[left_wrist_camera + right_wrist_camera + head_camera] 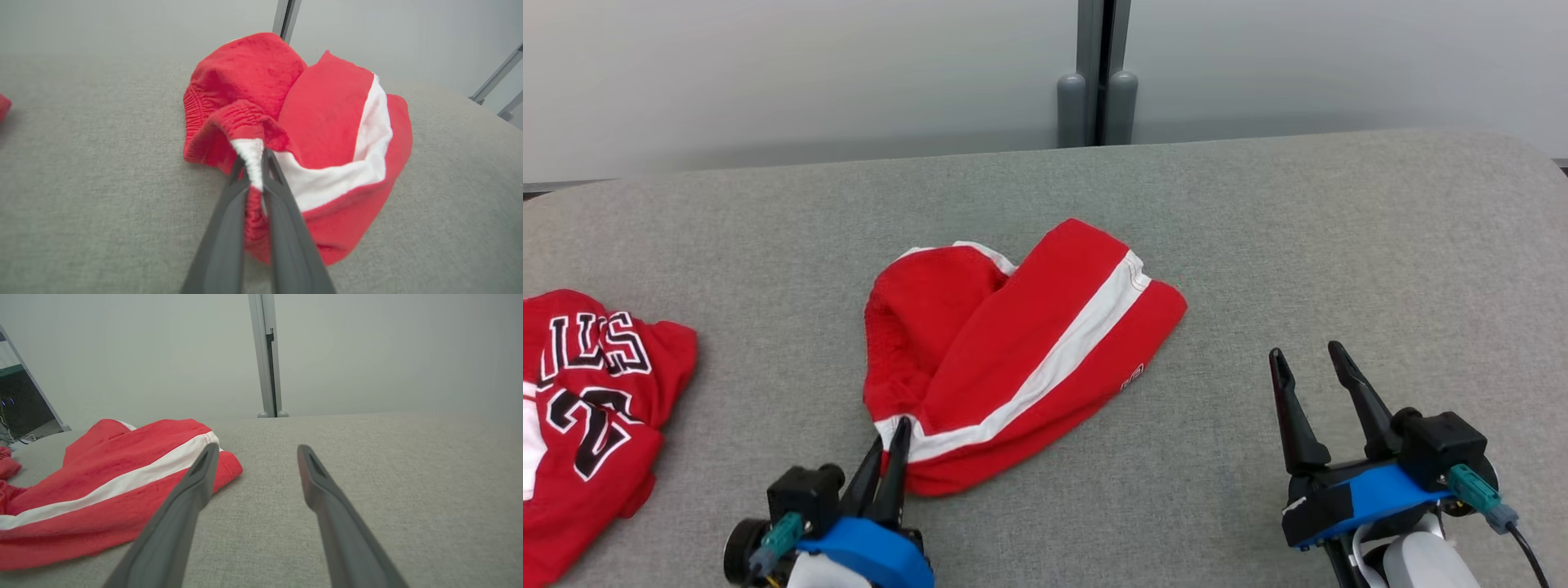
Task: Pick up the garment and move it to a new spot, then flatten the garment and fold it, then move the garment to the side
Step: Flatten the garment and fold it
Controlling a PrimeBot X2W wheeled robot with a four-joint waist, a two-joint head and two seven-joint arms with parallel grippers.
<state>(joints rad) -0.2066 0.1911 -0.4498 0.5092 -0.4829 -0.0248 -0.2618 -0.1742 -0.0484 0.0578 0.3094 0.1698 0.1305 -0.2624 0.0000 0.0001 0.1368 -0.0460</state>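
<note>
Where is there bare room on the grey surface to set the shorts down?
The widest bare patch lies right of the shorts, around the open right gripper, on the grey surface. A narrower strip separates shorts and jersey. The near left is crowded: jersey, and left gripper shut on the shorts.

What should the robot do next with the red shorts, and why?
Probably open the left gripper. It is shut on the edge of the shorts, which lie crumpled on the table, so they are ready to be let go and flattened. The right gripper is open and apart from them.
</note>
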